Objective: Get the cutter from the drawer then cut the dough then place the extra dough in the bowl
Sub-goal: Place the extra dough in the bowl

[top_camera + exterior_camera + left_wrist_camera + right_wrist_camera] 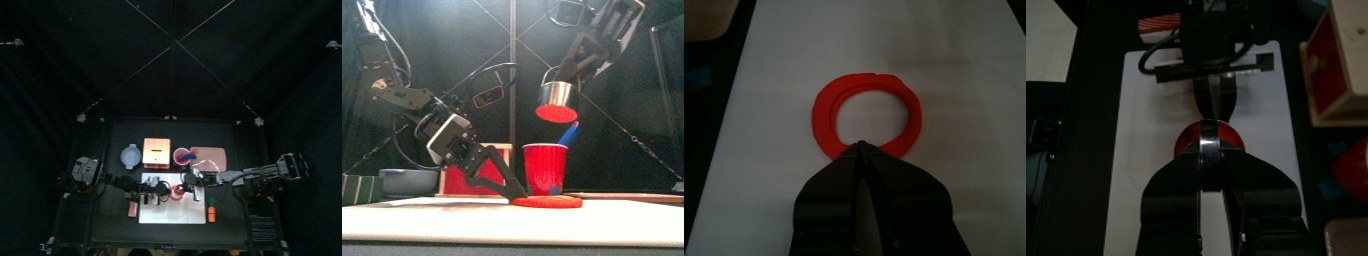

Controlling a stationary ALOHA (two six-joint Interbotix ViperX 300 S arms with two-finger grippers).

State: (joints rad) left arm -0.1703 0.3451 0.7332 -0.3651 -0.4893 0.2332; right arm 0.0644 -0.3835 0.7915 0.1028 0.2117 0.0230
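A red dough ring (869, 110) lies flat on the white cutting board (778, 150). My left gripper (858, 150) is shut, and its tips rest on the ring's near edge (547, 201). My right gripper (1207, 150) is shut on the round metal cutter (556, 94) and holds it in the air above the ring. A red dough disc (556, 113) sits in the cutter's mouth. In the top view both grippers meet over the board (174, 215), the left gripper (166, 190) beside the right gripper (198, 182).
Behind the board stand a red cup (547, 167) with a blue knife (568, 133), the wooden box (158, 155) with its red drawer front (472, 178), and the blue-grey bowl (409, 181) at the back left (130, 155).
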